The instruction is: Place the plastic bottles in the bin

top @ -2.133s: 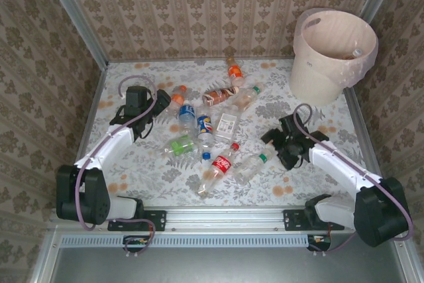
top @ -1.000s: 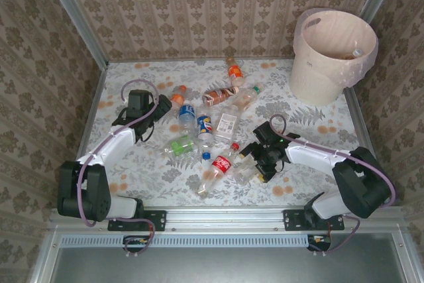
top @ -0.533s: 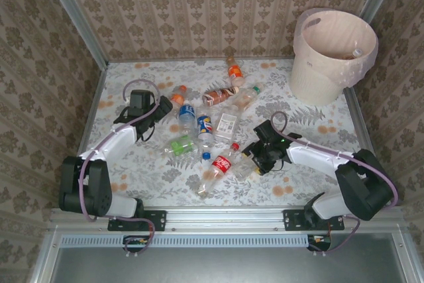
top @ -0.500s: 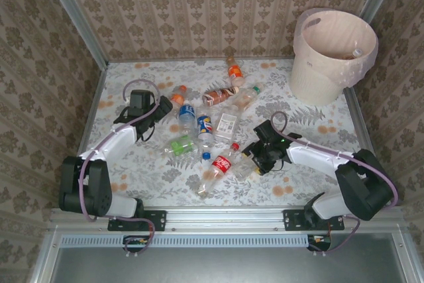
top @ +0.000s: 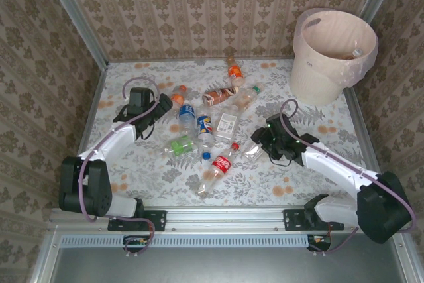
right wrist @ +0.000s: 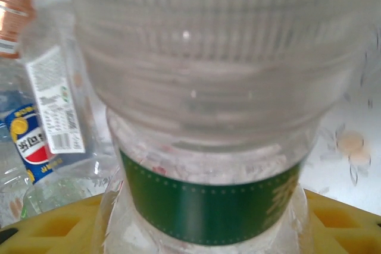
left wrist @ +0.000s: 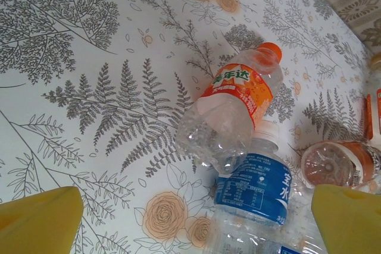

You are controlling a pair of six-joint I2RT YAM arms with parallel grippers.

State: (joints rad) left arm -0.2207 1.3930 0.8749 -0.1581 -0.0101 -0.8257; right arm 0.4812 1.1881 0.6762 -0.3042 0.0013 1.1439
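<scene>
Several plastic bottles lie mid-table: a red-labelled one (top: pixel 222 162), a green one (top: pixel 180 144), a brown-labelled one (top: pixel 218 95). My right gripper (top: pixel 262 145) is shut on a clear bottle with a dark green label (right wrist: pixel 208 206), which sits between the yellow fingers (right wrist: pixel 345 218). My left gripper (top: pixel 163 105) is open, its yellow fingertips (left wrist: pixel 41 218) wide apart, with nothing between them. Just ahead of it lie an orange-labelled bottle (left wrist: pixel 238 96) and a blue-labelled bottle (left wrist: pixel 256 194). The cream bin (top: pixel 311 77) stands at the far right corner, some way from both grippers.
Patterned walls close the table on three sides. An orange-capped bottle (top: pixel 233 69) lies near the back wall. A Pepsi-labelled bottle (right wrist: pixel 33 147) and a white-labelled one (right wrist: pixel 56 105) lie just left of the held bottle. Bare tabletop (top: pixel 311 127) runs from the right gripper to the bin.
My right gripper reached left to the green-labelled bottle, shut on it and has drawn back up and to the right with it. The left arm has hardly moved.
</scene>
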